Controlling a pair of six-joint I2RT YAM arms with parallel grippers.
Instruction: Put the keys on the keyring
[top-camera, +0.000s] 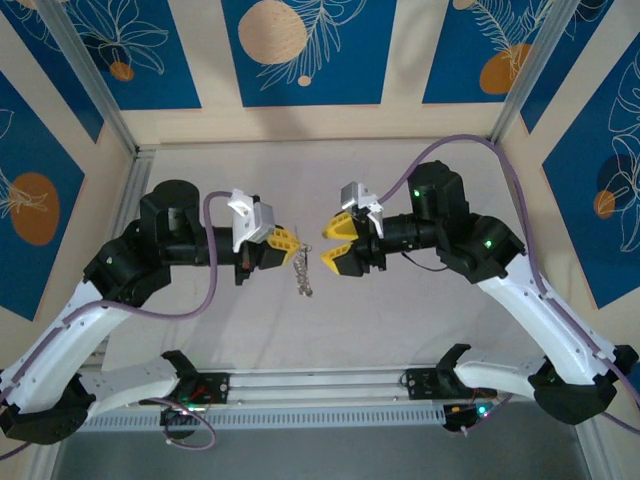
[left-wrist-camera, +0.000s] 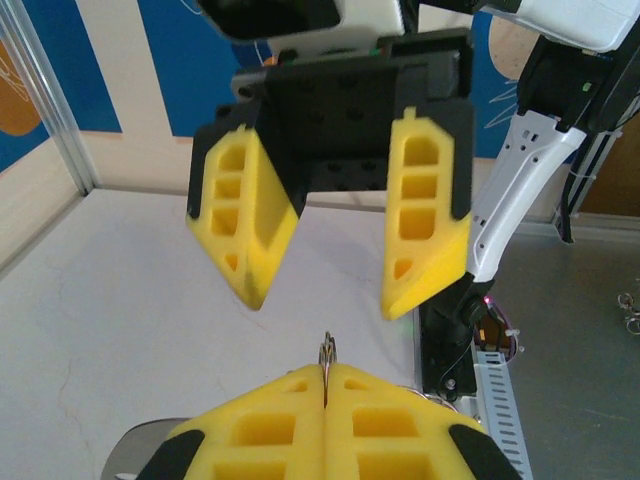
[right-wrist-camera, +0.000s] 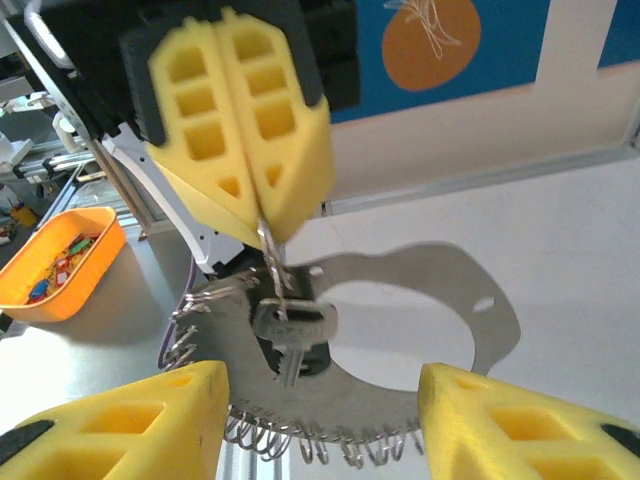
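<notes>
Nearest my right wrist camera, the right gripper stands released, its two yellow fingers spread wide at the bottom corners with nothing between them. Just beyond that gap hang the keys: I see a small silvery key with a darker piece behind it, dangling from a thin wire loop. Right above them, that loop runs up into the left gripper, whose yellow pads are pressed flat together and clenched on it. In the left wrist view a sliver of the same metal loop pokes out of the seam between its closed pads, and the open right gripper faces it from across. Behind and below the keys sits the keyring, a broad flat grey hoop with a big round opening and a couple of small holes in its band. Its lower and left rim is fringed with many tiny silvery wire rings. The keys overlap its left side in my view, but I cannot tell whether they touch it. Past it lies the pale table, and off to the left an orange bin holds small coloured bits. From the top camera the two grippers meet nose to nose over the middle of the table, the keys hanging between them.
</notes>
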